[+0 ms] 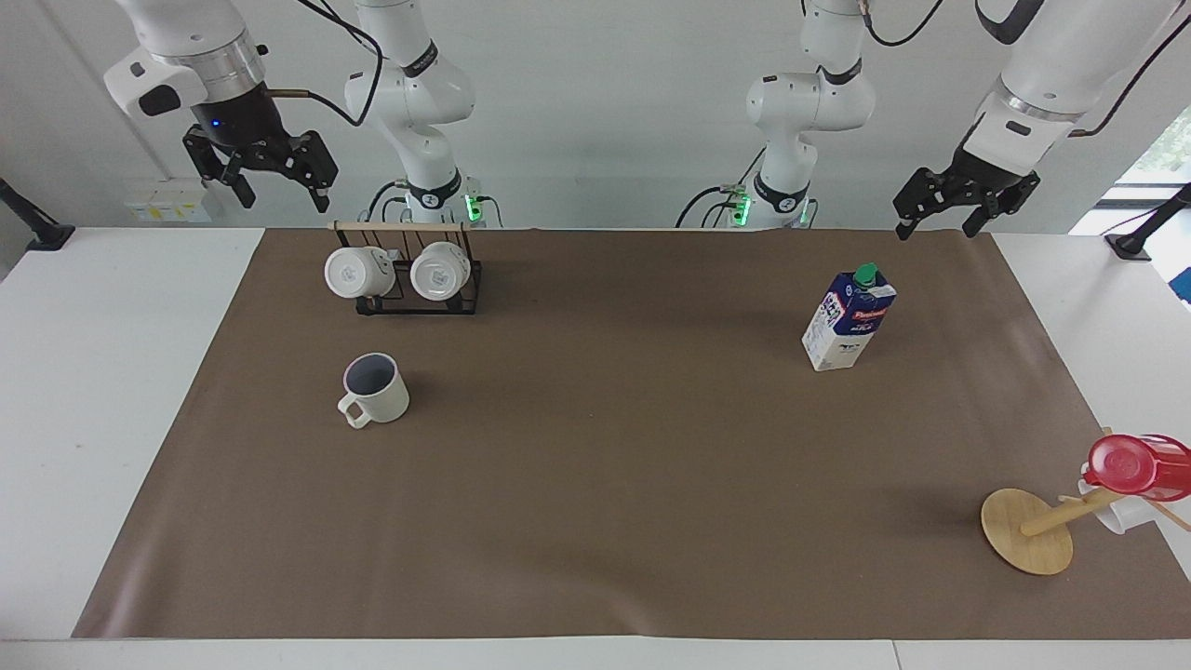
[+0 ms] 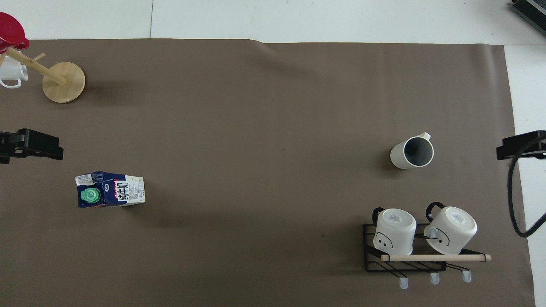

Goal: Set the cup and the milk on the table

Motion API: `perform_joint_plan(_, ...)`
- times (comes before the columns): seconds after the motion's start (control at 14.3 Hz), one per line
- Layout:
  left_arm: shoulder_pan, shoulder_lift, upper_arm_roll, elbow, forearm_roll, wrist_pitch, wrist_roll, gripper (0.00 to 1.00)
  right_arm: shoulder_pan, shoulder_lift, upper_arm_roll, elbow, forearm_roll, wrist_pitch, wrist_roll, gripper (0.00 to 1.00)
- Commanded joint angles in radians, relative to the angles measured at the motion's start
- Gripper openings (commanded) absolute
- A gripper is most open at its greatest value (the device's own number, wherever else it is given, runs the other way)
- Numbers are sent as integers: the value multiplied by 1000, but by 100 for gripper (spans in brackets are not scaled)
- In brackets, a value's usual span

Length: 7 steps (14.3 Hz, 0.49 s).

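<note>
The cup [image 1: 375, 389] [image 2: 412, 152], cream-white with a greyish interior, stands upright on the table's brown mat [image 1: 605, 484] [image 2: 256, 128], toward the right arm's end. The milk [image 1: 849, 318] [image 2: 110, 189], a blue-and-white carton with a green cap, stands upright on the mat toward the left arm's end. My right gripper [image 1: 282, 195] [image 2: 518, 147] hangs open and empty, raised beside the mug rack. At the other end my left gripper [image 1: 938, 228] [image 2: 32, 145] is also raised, open and empty, over the mat. Neither gripper touches anything.
A black wire rack [image 1: 409, 298] [image 2: 405, 264] with two white mugs sits nearer to the robots than the cup. A wooden mug tree [image 1: 1028, 530] [image 2: 64, 81] carries a red mug [image 1: 1135, 463] and a white mug, farther from the robots than the milk.
</note>
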Motion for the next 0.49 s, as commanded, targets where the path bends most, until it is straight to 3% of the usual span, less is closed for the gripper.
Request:
perform_joint_plan(0.0,-12,9,10,25,10,-23,-6,100,-6,-16,5,-19,2,17,-2,100)
perform_joint_plan(0.42,-12,9,10,25,10,-23,-6,100,-6,-16,4,-20,8,17,4,100)
